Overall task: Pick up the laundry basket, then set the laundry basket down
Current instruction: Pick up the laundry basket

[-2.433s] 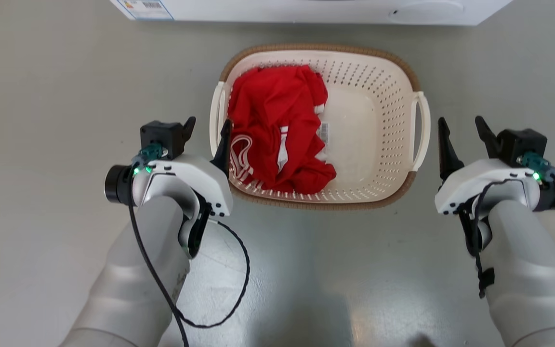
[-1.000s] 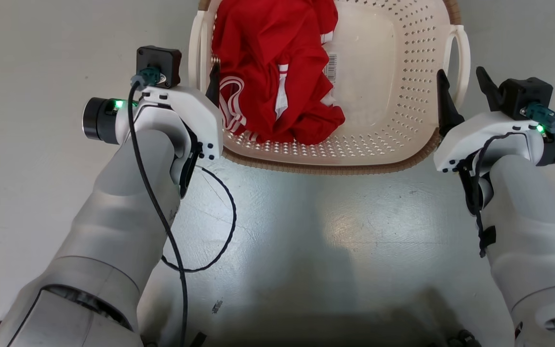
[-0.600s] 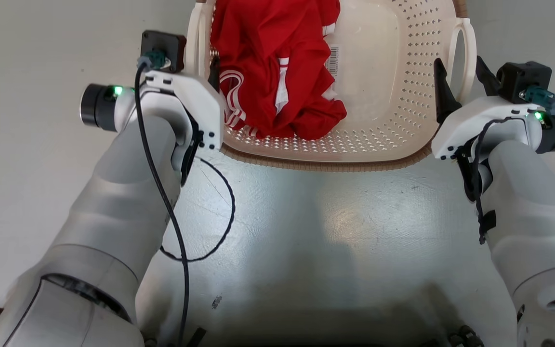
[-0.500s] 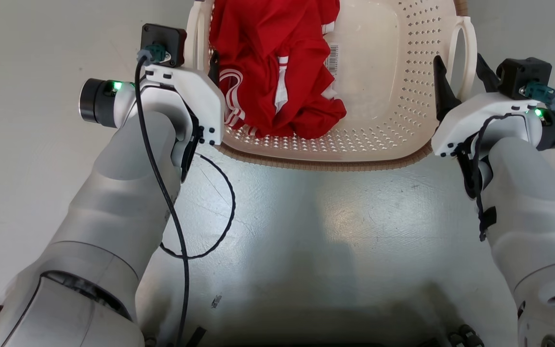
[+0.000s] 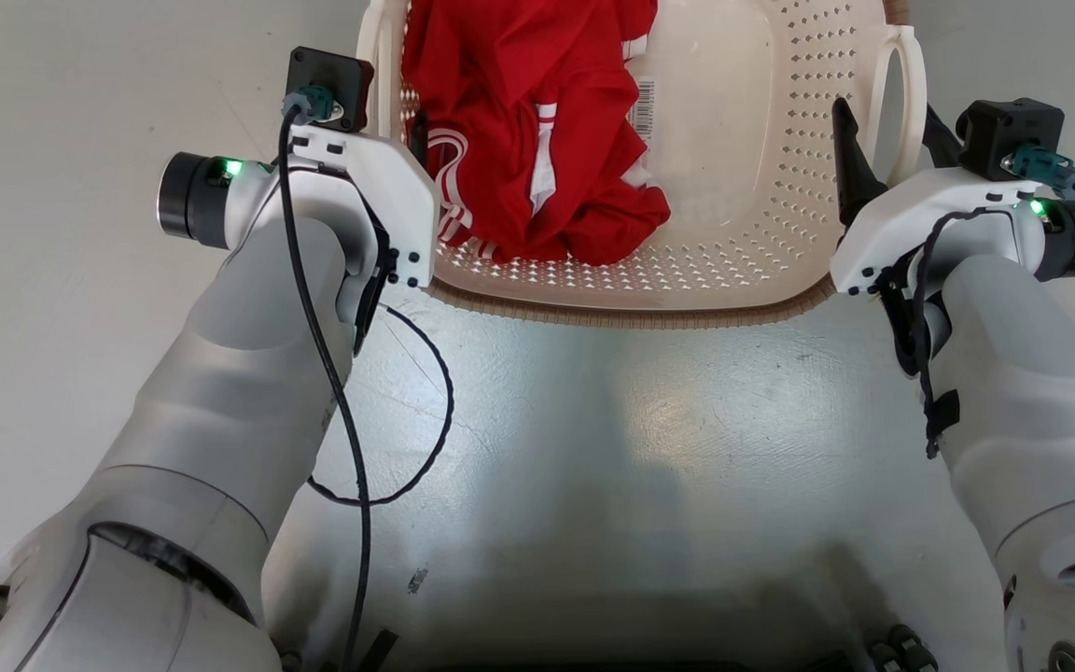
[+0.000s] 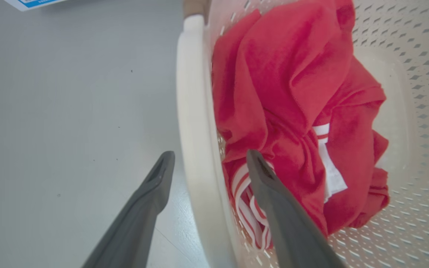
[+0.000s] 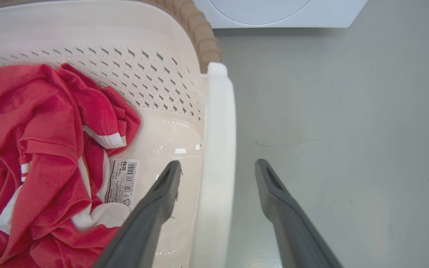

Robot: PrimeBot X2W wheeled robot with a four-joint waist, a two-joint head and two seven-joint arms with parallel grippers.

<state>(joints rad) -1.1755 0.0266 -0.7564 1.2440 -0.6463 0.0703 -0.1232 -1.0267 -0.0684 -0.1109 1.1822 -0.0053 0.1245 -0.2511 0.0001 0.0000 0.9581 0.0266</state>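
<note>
Both arms have advanced: left gripper and right gripper, fingers apart, now straddle the 2 white loop handles of the cream perforated plastic laundry basket, apparently on the grey floor; clamping comes next.

Glossy grey floor, white washing machine

one laundry basket, one red garment, one washing machine, one left gripper, one right gripper
</note>
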